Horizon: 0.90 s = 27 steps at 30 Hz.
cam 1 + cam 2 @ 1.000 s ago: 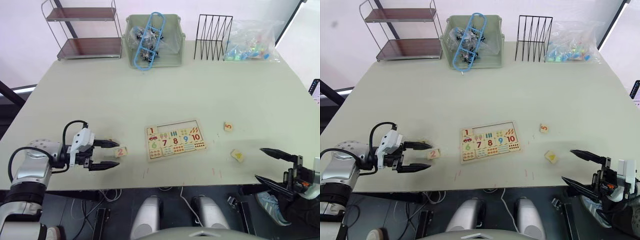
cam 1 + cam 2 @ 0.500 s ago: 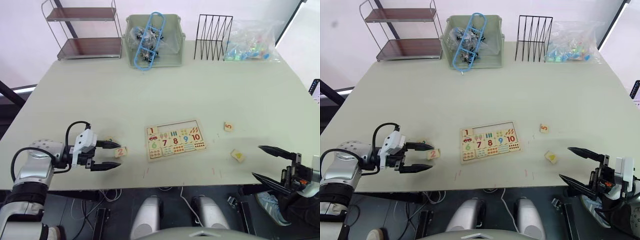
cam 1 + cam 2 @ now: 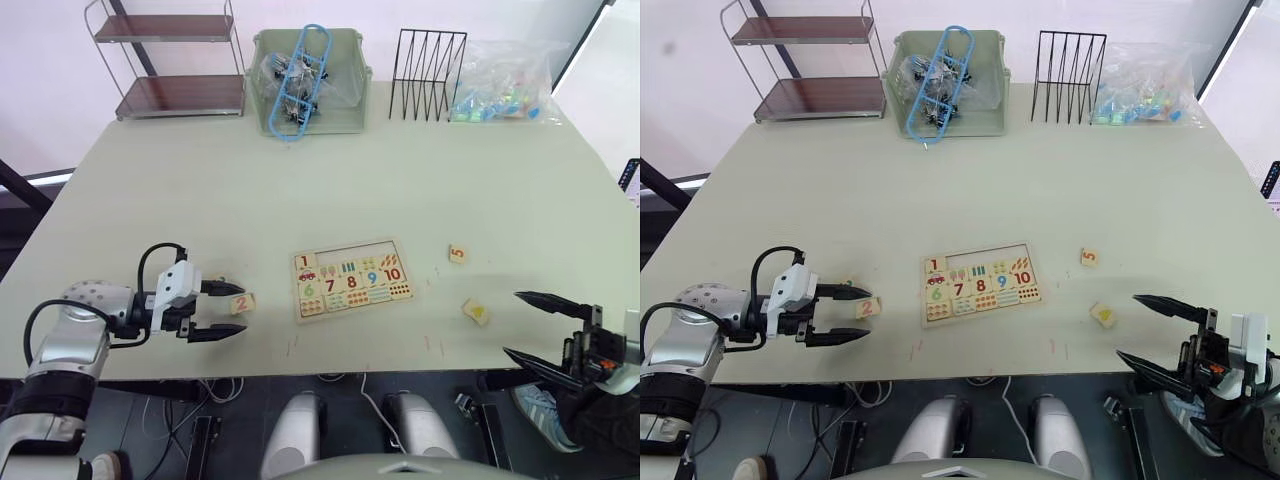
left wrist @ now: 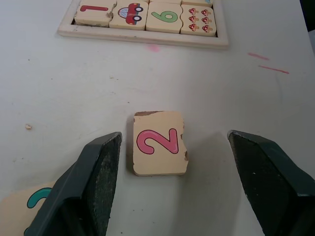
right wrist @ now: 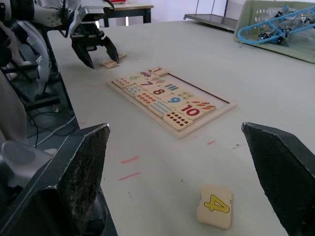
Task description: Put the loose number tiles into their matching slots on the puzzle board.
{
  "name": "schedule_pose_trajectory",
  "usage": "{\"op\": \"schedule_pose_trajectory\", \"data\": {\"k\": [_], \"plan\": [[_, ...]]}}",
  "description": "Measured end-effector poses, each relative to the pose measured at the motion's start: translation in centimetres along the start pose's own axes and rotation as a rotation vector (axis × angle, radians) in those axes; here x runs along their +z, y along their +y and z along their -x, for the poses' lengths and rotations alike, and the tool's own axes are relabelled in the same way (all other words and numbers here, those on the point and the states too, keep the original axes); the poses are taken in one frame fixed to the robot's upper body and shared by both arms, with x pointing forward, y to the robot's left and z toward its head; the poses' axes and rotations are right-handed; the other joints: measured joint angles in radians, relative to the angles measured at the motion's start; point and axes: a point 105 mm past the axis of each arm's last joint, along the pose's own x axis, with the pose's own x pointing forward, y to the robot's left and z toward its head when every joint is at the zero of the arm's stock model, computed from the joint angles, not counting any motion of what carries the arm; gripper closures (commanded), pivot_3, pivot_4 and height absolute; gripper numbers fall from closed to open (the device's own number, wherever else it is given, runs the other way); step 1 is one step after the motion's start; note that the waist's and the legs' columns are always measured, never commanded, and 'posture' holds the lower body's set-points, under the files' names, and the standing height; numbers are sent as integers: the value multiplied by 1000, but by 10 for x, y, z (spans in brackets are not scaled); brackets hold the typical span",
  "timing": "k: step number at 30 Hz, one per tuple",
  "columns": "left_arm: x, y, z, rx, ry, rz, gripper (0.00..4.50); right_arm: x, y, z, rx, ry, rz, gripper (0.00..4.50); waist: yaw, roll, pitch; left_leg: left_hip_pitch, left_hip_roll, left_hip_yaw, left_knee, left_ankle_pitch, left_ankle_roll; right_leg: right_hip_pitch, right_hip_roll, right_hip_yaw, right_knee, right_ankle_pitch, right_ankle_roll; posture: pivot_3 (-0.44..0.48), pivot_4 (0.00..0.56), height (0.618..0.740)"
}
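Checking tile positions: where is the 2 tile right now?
The 2 tile lies flat on the table, left of the puzzle board, between the left gripper's open fingers.

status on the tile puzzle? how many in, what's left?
Done: the 1 tile sits in the board's top row. In hand: nothing gripped; the left gripper is open around the 2 tile, which lies flat on the table. Left: the 2, the 5 tile and the 4 tile, loose right of the board near the open right gripper, plus a teal-digit tile by the left gripper.

Wooden puzzle board [image 3: 352,279] lies flat mid-table, tile 2 [image 4: 158,142] left, tiles 5 [image 3: 458,254] and 4 [image 5: 215,205] right.
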Motion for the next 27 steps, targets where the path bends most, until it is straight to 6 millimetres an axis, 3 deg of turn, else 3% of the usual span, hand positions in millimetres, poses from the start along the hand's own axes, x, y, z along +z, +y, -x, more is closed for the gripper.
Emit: {"op": "schedule_pose_trajectory", "data": {"k": [21, 22, 24, 27], "plan": [[-2, 1, 5, 25, 10, 16, 838, 7, -1, -8, 58, -28, 58, 0, -3, 0, 0, 0, 0, 0, 0, 0, 0, 0, 0, 0, 0, 0, 0, 0, 150, 740], [-3, 1, 6, 27, 10, 18, 1368, 8, -1, -9, 57, -30, 59, 0, -3, 0, 0, 0, 0, 0, 0, 0, 0, 0, 0, 0, 0, 0, 0, 0, 150, 740], [-4, 2, 8, 43, 11, 24, 1919, 8, -2, -9, 56, -30, 60, 0, -3, 0, 0, 0, 0, 0, 0, 0, 0, 0, 0, 0, 0, 0, 0, 0, 150, 740], [-6, 3, 11, 54, 16, 31, 3455, 8, -2, -9, 54, -29, 57, 0, -3, 0, 0, 0, 0, 0, 0, 0, 0, 0, 0, 0, 0, 0, 0, 0, 150, 740]]}}
